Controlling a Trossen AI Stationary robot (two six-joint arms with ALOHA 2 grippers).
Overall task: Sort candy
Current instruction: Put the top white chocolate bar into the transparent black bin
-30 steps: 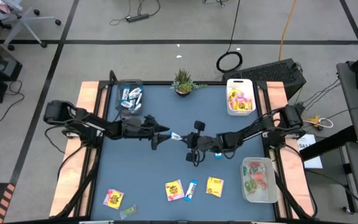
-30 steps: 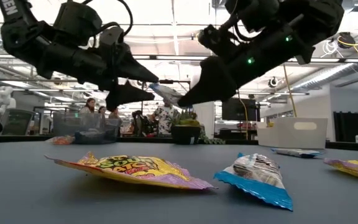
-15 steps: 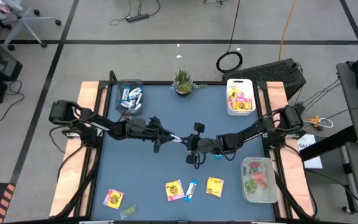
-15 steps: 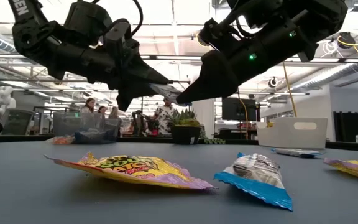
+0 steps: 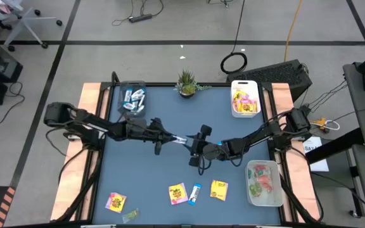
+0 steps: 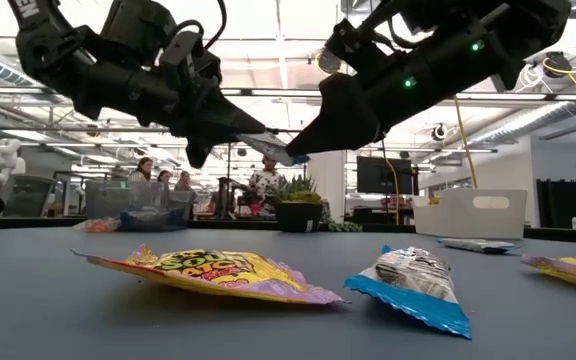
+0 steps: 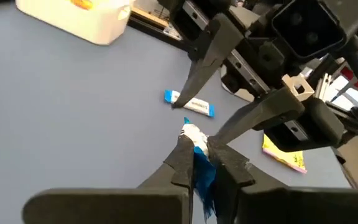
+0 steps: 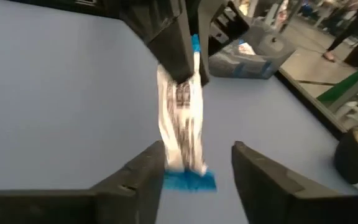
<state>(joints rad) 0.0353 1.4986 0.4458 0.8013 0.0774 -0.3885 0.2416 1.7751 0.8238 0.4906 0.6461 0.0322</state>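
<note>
Above mid-table, left hand (image 5: 172, 137) pinches blue-and-white bar (image 5: 180, 139); right hand (image 5: 191, 144) spread apart.

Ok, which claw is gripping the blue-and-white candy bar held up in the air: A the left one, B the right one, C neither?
A: the left claw is pinched on the blue-and-white bar, while the right claw stands open around its free end.
</note>
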